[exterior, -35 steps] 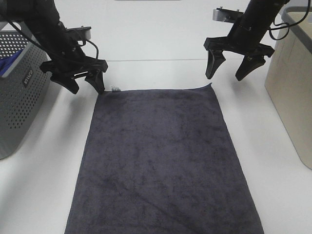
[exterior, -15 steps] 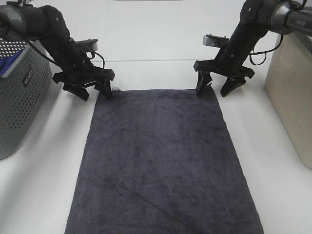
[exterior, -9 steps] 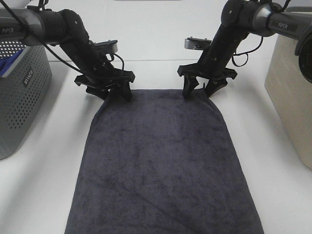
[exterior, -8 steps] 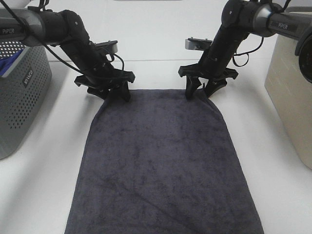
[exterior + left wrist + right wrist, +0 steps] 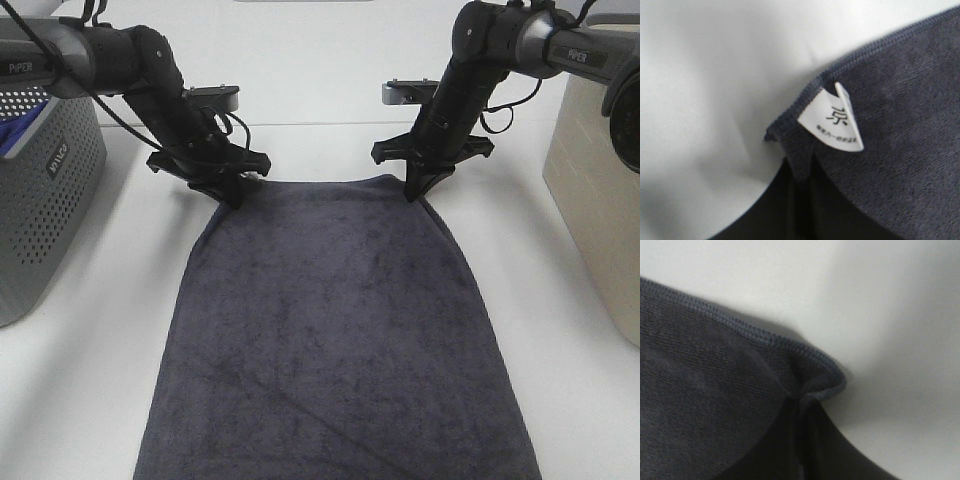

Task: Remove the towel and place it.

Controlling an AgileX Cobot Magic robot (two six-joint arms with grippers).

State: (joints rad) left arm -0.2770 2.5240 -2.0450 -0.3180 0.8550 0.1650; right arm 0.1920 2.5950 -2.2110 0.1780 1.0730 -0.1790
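Note:
The dark charcoal towel [image 5: 335,320] lies flat on the white table, long side running toward the front. My left gripper [image 5: 232,190] is shut on its far left corner; the left wrist view shows that corner [image 5: 805,145] pinched, with the white tag [image 5: 832,122] folded up. My right gripper [image 5: 415,188] is shut on its far right corner; the right wrist view shows the hemmed corner [image 5: 815,380] bunched between the fingers. Both far corners are drawn inward, so the far edge is narrower than the rest of the towel.
A grey perforated basket [image 5: 40,200] with a blue cloth [image 5: 15,135] inside stands at the left. A beige bin [image 5: 600,190] stands at the right edge. White table [image 5: 320,90] lies beyond the towel.
Both grippers came down from above the table to the towel's far corners, moved inward and closed on them. The far corners have been pulled toward the middle.

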